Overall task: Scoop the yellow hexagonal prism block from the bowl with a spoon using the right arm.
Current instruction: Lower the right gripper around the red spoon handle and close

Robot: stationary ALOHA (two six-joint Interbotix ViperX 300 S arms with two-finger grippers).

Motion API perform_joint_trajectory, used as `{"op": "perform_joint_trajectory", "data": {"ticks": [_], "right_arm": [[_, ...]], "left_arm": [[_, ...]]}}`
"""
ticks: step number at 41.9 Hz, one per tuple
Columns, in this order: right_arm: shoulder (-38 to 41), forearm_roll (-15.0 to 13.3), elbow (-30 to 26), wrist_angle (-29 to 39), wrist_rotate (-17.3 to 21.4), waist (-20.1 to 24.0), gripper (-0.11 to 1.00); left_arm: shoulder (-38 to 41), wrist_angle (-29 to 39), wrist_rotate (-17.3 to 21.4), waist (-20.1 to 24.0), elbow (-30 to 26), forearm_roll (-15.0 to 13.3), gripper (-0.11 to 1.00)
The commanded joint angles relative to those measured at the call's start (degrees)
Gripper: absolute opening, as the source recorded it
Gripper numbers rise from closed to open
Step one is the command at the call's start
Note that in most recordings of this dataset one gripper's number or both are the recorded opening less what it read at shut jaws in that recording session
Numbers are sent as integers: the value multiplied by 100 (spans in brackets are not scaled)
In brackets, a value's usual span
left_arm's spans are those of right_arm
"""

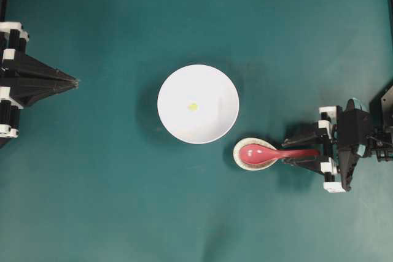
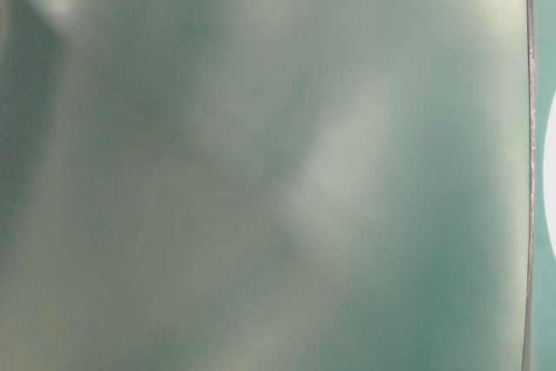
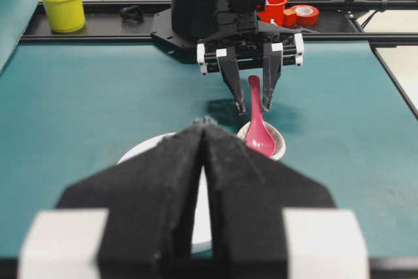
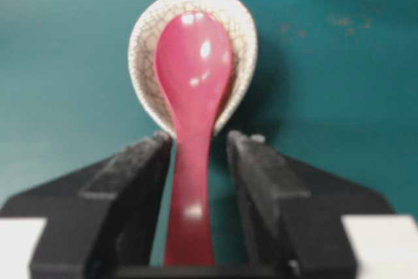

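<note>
Spoon [image 4: 192, 129] handle is seen between the wide-spread fingers of the right tool [image 4: 199, 145] in the wrist view; the block [image 1: 193, 107] is shown only overhead.

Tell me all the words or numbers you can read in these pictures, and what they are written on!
There are none to read.
The spoon, its crackled rest, the white bowl and the yellow block are all plain.
The stacked cups, the red cup and the tape roll behind the table show no readable label; they are too small to tell.
The table-level view is only a blur.
</note>
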Motion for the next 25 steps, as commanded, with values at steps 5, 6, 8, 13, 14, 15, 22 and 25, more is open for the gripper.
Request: {"op": "perform_joint_trajectory", "data": {"ticks": [5, 6, 8, 13, 14, 15, 22, 25], "right_arm": [[-53, 9, -18, 35, -18, 26, 48], [-53, 9, -18, 44, -26, 26, 48], [-53, 9, -18, 53, -35, 26, 48], [-53, 9, -18, 53, -53, 26, 48], [-53, 9, -18, 53, -53, 26, 48], [-53, 9, -18, 53, -62, 26, 48], [-62, 0, -18, 53, -62, 26, 48], [-62, -9, -18, 53, -62, 26, 47]], "left_arm": [[53, -26, 0, 0, -88, 18, 0], [53, -26, 0, -9, -88, 18, 0], [53, -26, 0, 0, -88, 18, 0], [62, -26, 0, 0, -88, 18, 0], [62, -26, 0, 0, -88, 18, 0], [62, -26, 0, 0, -88, 18, 0], [62, 0, 0, 0, -88, 18, 0], [62, 0, 0, 0, -88, 18, 0]]}}
